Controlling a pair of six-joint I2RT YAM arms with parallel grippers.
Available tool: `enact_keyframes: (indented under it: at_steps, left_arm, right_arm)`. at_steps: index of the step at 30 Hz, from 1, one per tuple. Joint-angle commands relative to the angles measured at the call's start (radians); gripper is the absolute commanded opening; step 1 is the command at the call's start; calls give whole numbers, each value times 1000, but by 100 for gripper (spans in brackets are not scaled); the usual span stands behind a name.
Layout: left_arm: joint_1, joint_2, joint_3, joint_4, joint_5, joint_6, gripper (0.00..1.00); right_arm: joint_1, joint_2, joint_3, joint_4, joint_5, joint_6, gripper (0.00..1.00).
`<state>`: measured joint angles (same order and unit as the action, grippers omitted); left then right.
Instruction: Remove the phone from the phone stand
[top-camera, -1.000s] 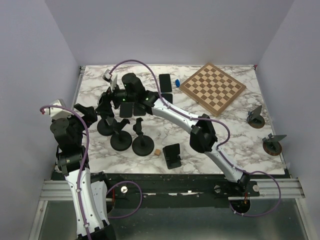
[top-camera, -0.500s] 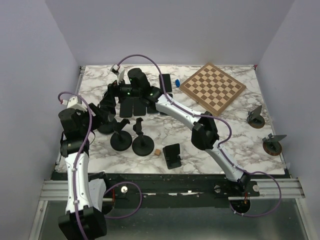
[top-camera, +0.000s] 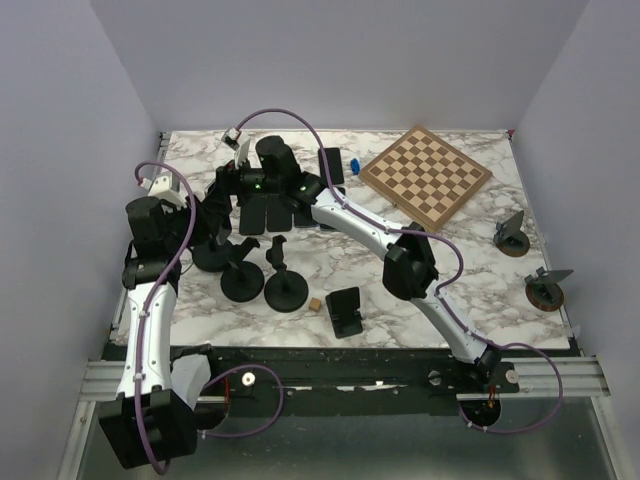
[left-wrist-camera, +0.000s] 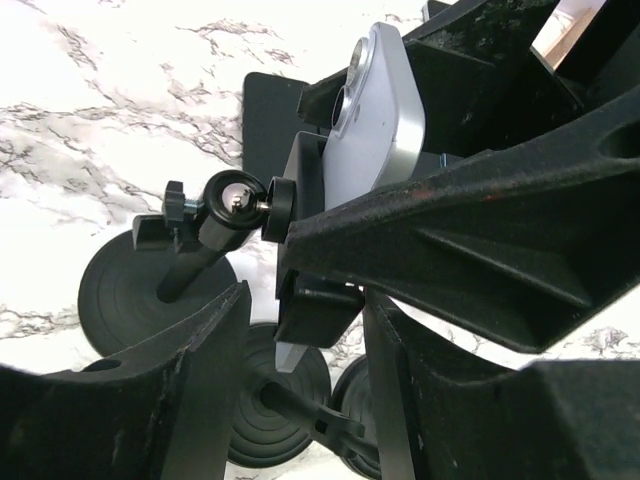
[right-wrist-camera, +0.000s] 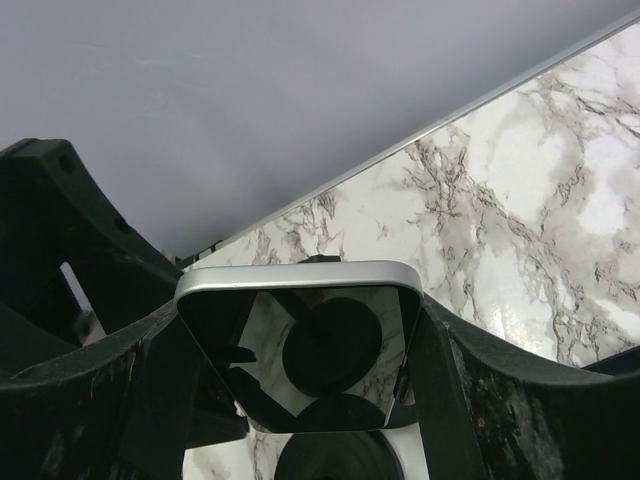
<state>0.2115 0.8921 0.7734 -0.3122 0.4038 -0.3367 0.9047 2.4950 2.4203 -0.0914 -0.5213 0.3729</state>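
The right gripper (right-wrist-camera: 298, 400) is clamped edgewise on the phone (right-wrist-camera: 297, 330) — so it can be lifted off the phone stand (left-wrist-camera: 236, 200).

five round-base stands (top-camera: 285, 292), one chessboard (top-camera: 425, 175), one wooden cube (top-camera: 314, 303).

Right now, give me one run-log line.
right gripper: shut on phone | left gripper: open, straddling phone stand | status: phone in stand clamp, not yet out
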Motion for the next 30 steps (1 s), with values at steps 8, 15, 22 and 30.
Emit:
enact_keyframes:
  at_steps: [8,15,22,30]
  left_arm:
    - [-23,4,-10,81,21,14,40]
    - [-24,0,-17,94,40,23,12]
    - [-23,-36,-15,30,-9,59,0]
    - [-24,-100,-38,-29,45,103,0]
  right_arm:
    - [11,0,28,41,-67,81,1]
    - [12,2,20,47,-48,81,1]
    - [6,-16,-7,69,-83,80,1]
    - [-49,24,59,97,-369,81,1]
